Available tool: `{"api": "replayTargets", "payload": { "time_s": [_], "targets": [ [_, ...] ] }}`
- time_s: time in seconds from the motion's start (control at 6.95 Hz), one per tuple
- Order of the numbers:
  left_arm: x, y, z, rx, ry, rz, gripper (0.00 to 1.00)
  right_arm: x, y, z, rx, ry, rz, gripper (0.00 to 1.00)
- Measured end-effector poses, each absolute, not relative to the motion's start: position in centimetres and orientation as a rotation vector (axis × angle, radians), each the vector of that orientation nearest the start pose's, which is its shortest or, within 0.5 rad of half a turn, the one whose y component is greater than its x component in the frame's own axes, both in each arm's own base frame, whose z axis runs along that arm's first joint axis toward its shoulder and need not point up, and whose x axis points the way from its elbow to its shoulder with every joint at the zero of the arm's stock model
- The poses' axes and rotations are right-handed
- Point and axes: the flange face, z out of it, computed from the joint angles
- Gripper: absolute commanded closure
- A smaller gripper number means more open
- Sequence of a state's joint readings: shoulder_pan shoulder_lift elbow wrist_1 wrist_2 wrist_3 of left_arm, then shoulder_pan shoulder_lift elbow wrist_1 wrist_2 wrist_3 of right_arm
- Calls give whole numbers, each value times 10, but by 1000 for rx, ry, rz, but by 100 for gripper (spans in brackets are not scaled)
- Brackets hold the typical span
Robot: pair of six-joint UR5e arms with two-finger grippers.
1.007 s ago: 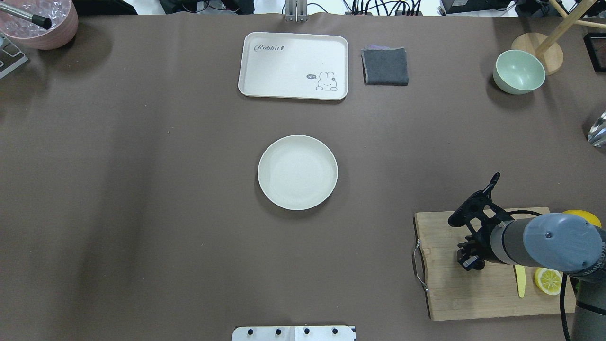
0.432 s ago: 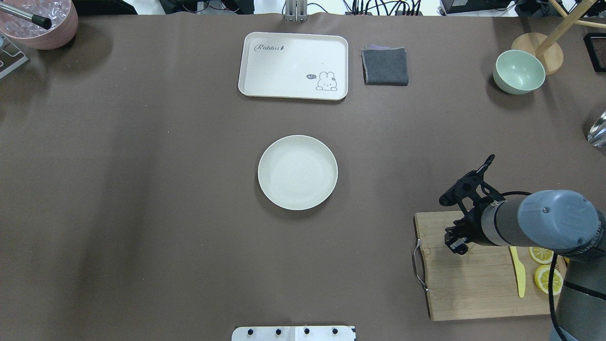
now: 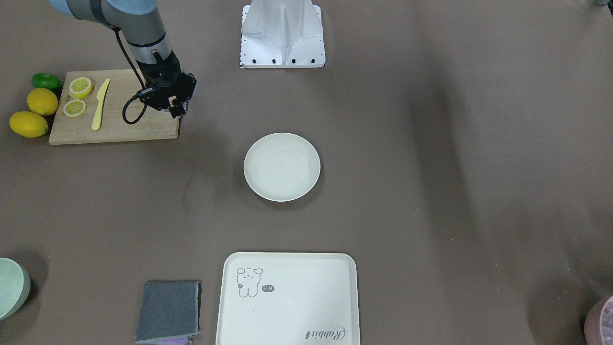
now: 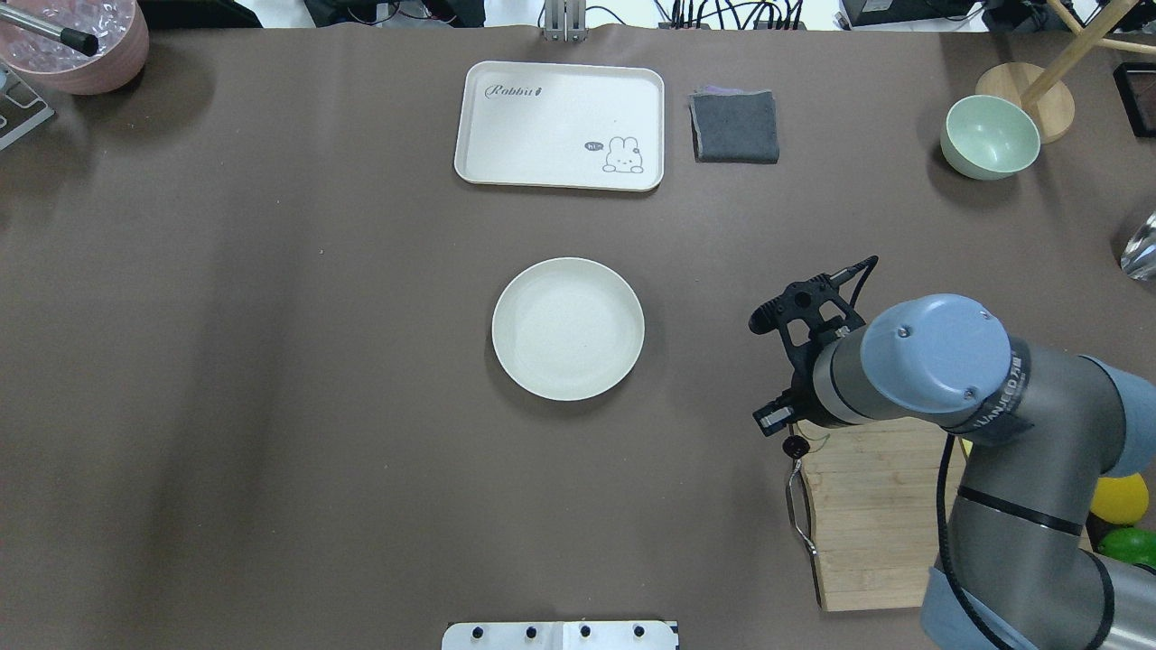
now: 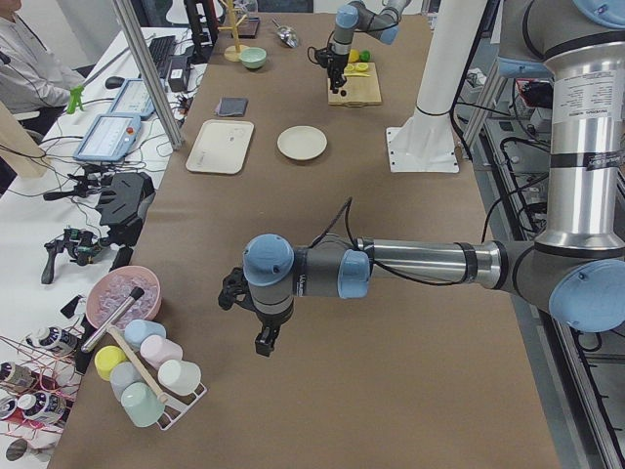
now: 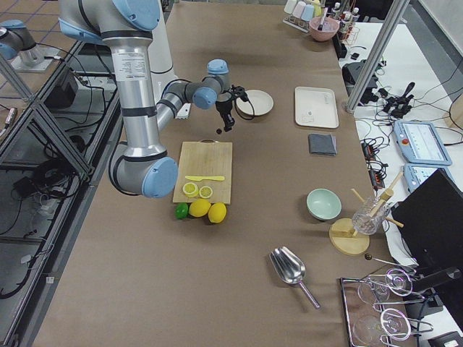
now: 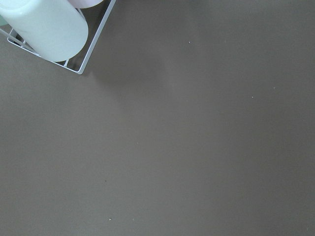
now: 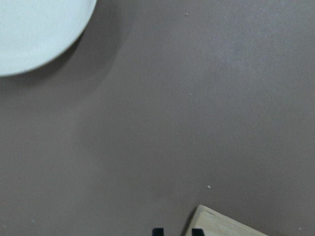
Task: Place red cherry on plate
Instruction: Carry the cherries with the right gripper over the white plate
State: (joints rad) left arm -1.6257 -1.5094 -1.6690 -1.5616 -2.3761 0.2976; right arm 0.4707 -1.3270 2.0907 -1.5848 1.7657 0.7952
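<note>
Overhead exterior shows my right claw (image 4: 778, 426) has swung off the cutting board (image 4: 867, 524) toward the plate (image 4: 542, 361), pinching the red cherry (image 4: 796, 446), which dangles well short of it; carry underway, I judge.

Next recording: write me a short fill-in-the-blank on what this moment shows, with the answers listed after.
The round cream-white plate is ___ of food.
The dark maroon cherry hangs from the ___ hand, near a corner of the wooden cutting board.
The rectangular cream tray carries a drawing of a ___.
Beside the pale yellow knife on that board lie ___ lemon slices.
Missing words: empty; right; rabbit; two.
</note>
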Motion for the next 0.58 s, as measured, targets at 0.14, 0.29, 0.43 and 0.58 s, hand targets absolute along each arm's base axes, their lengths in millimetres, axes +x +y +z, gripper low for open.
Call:
{"api": "replayTargets", "payload": {
  "time_s": [0.14, 0.29, 0.43, 0.58],
  "targets": [
    [-87, -463, 640, 165, 791, 240, 2, -435, -350, 284, 250, -744, -260, 100],
    [-87, -463, 641, 161, 791, 239, 2, -461, -364, 263, 206, -766, -146, 100],
    [-86, -463, 642, 159, 792, 238, 2, -492, -380, 240, 160, -782, -28, 100],
    [-86, -463, 643, 158, 792, 238, 2, -524, -398, 215, 120, -792, 78, 100]
  ]
}}
